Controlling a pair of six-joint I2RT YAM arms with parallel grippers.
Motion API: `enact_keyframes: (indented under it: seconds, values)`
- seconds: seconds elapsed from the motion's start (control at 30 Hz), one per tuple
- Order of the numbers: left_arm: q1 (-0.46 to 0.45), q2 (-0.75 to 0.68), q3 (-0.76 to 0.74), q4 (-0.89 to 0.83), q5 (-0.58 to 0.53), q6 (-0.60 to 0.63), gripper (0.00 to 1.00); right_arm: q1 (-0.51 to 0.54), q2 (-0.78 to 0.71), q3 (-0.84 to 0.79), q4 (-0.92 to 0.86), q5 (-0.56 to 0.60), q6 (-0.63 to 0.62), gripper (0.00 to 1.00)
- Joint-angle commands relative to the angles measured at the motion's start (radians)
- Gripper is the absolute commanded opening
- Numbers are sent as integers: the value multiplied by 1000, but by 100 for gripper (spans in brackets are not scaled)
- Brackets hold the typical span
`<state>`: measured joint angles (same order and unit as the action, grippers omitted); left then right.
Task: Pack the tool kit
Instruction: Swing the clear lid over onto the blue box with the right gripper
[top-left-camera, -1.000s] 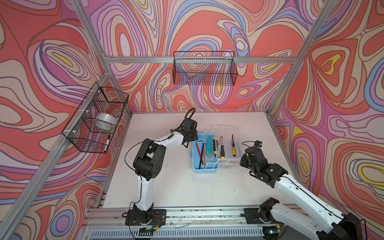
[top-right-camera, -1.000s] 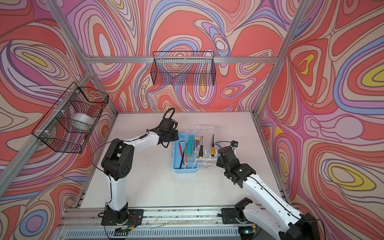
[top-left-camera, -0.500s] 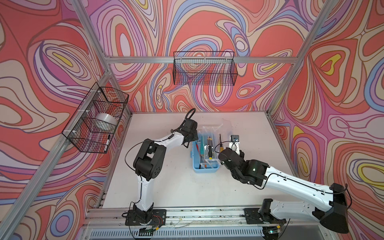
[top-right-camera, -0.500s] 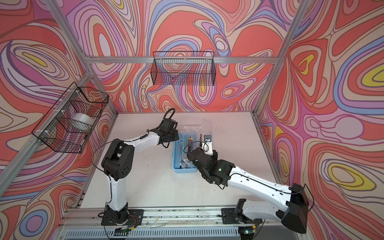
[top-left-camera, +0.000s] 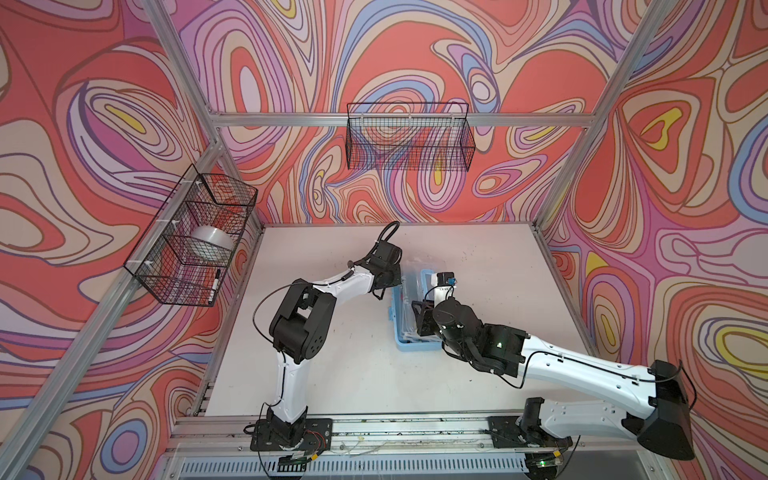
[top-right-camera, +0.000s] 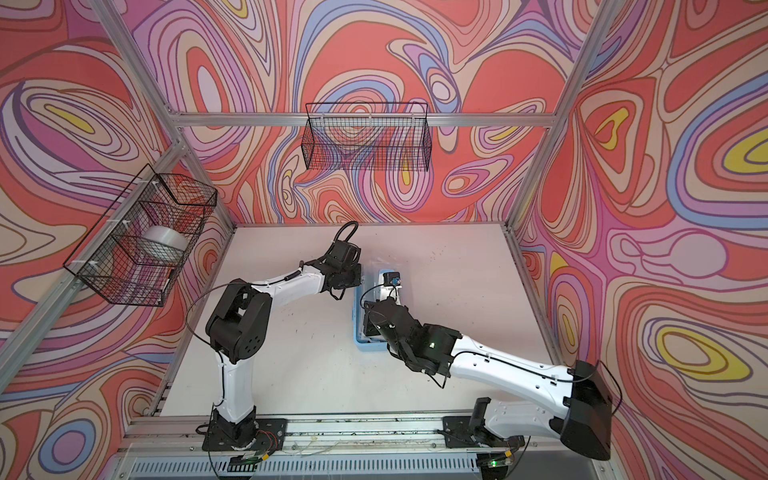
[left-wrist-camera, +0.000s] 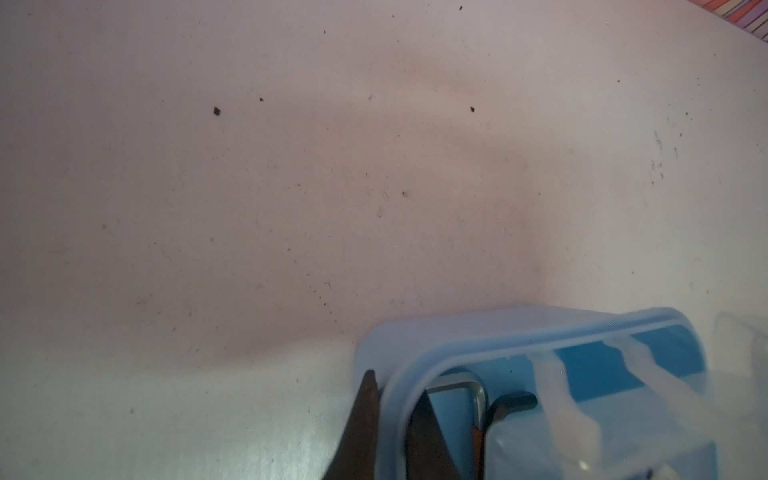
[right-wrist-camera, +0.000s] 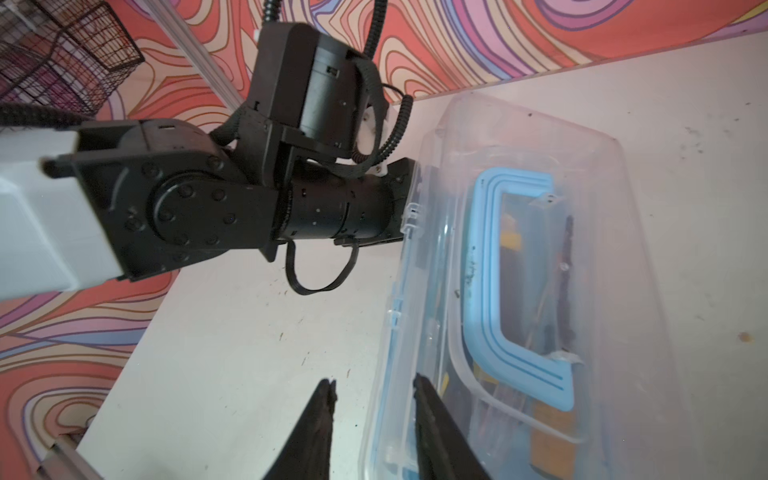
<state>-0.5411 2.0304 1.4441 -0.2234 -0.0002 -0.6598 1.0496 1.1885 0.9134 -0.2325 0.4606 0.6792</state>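
My left gripper (left-wrist-camera: 395, 388) pinches the box (top-left-camera: 404, 347) by its rim at a far corner, mid-table (top-left-camera: 332, 374). The clear lid (right-wrist-camera: 602, 249) is tilted partly open over it, with the handle (right-wrist-camera: 478, 291) flat. My right gripper (right-wrist-camera: 374, 390) stands narrowly parted astride the lid's front edge. I judge the plastic light, thin, slick and flexing, so I'd grip the rim or handle.

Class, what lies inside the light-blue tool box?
Inside the tool box, through the clear lid: a bent hex key, yellow-and-black tool handles, dark shafts. The blue handle and hazy lid hide the rest.
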Motion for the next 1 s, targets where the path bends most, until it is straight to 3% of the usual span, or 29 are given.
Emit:
enact_keyframes:
  seconds: [0.0, 0.13, 0.2, 0.3, 0.5, 0.73, 0.97]
  values:
    - [13, -50, -1, -20, -16, -21, 0, 2, -30, -35, 57, -64, 6, 37]
    - [19, -76, -30, -1, -24, -16, 1, 1, -63, -61, 59, -57, -6, 45]
    - [20, -96, -54, 21, -23, -2, 18, 1, -85, -88, 72, -43, -9, 48]
    - [20, -115, -62, 19, -36, 22, 31, 2, -94, -107, 70, -36, -1, 50]
    - [23, -134, -51, -30, -93, 66, 38, 1, -57, -100, 56, -40, 23, 49]
    - [44, -209, -136, -13, -135, 80, 47, 1, -71, -123, 71, 1, 31, 49]
    - [46, -369, -391, 168, -104, 124, 46, 1, -89, -165, 78, 101, 66, 50]
